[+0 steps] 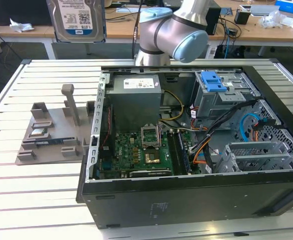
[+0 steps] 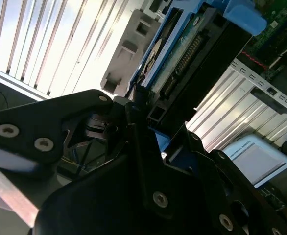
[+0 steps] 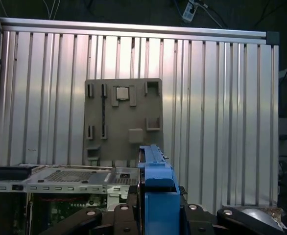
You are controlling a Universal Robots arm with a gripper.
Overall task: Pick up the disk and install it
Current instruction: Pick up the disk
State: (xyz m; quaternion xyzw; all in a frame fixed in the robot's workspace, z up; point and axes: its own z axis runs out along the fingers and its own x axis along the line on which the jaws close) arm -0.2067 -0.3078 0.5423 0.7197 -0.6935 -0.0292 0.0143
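The disk hangs high in the exterior view's upper left, well above the slatted worktop and touching nothing on it. Its flat face is turned to that camera: silver metal with a white-and-blue printed label and dark edges down both sides. In the first wrist view it is seen edge-on, a blue plastic rail running along the narrow side. In the second wrist view its underside shows a green circuit board and a row of connector pins.

The black fingers are clamped on the disk, one to each side of its thin edge.

The arm stands behind the open computer case, which lies on its side. At the far end of the case, toward the exterior view's right, sits the grey drive cage with a blue bracket on top. Orange, black and blue cables crowd the space just beside it. To the exterior view's left of the case, a grey fixture plate lies on the worktop. Bare slats surround the plate.
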